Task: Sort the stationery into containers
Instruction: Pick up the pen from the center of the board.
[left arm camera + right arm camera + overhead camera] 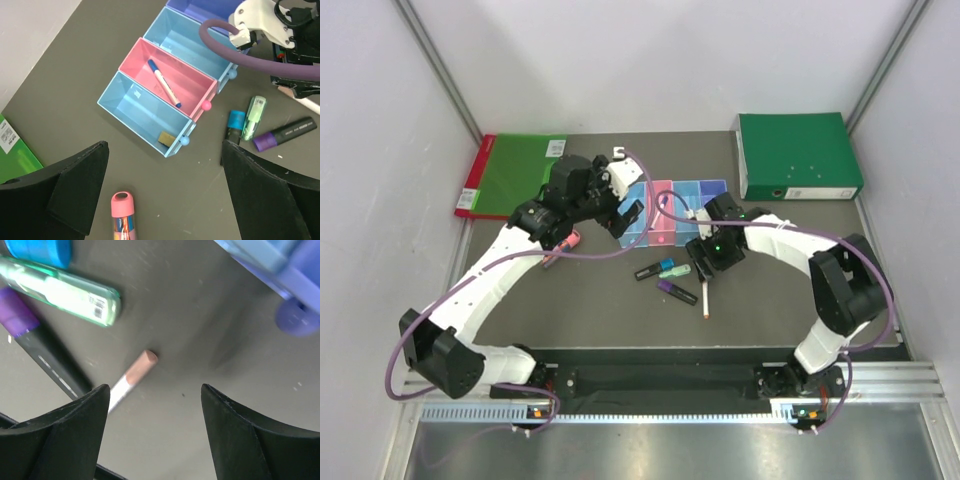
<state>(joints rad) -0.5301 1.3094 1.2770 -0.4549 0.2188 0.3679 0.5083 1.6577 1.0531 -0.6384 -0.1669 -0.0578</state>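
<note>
Four joined bins (672, 208) stand at mid-table: light blue (131, 106), pink (186, 75), blue (192, 42), purple-blue (200, 6). A white-blue pen (164, 82) lies in the pink bin. A small tan piece (166, 138) lies in the light blue bin. My left gripper (164, 146) is open and empty above the bins' near end; the stubby pink piece (122, 212) lies below it. A black-blue marker (233, 127), mint green marker (254, 117) and purple-black marker (285, 134) lie together. My right gripper (155, 390) is open, low over the thin pink-white pen (135, 371).
A flat green folder (515, 170) lies at the back left and a dark green binder (798, 155) at the back right. A purple cable (250, 55) and the right arm (280, 25) cross above the blue bins. The purple bin's knob (295, 317) is close to my right gripper.
</note>
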